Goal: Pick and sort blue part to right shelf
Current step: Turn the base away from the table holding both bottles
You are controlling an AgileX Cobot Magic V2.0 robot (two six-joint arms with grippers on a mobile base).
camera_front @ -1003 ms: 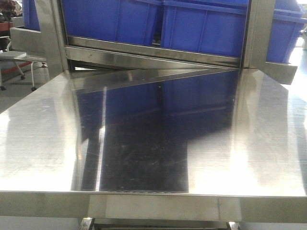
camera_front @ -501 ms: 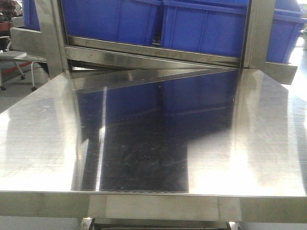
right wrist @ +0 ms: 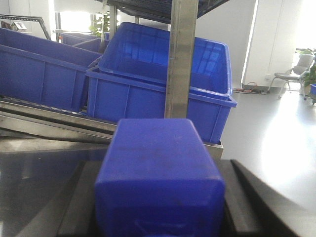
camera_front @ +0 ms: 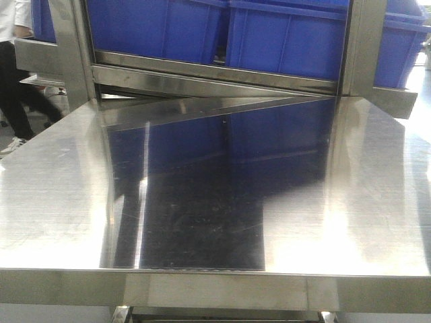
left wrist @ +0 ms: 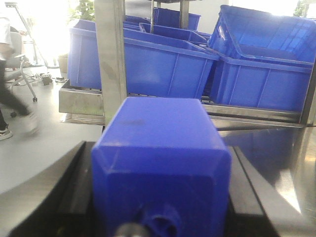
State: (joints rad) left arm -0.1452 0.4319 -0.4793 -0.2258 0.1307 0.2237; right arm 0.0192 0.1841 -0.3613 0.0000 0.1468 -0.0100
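Left end effector (left wrist: 160,148) grips the blue part (left wrist: 160,170), right end effector (right wrist: 158,163) grips another block (right wrist: 158,182), both facing the shelf (camera_front: 215,79). A person (camera_front: 15,87) has just walked in left of the shelf, likely no obstacle to placing.

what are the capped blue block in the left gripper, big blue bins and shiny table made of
Capped blue block: likely moulded plastic, matte, rounded edges. Big blue bins: plastic, slightly glossy, ribbed walls. Shiny table: seemingly brushed stainless steel, mirroring the bins.

The blue part (left wrist: 160,163), solid blue with sloped shoulders and a round cap, sits clamped in the left end effector (left wrist: 160,145). The steel right shelf (camera_front: 215,79) carries blue bins (camera_front: 289,40).
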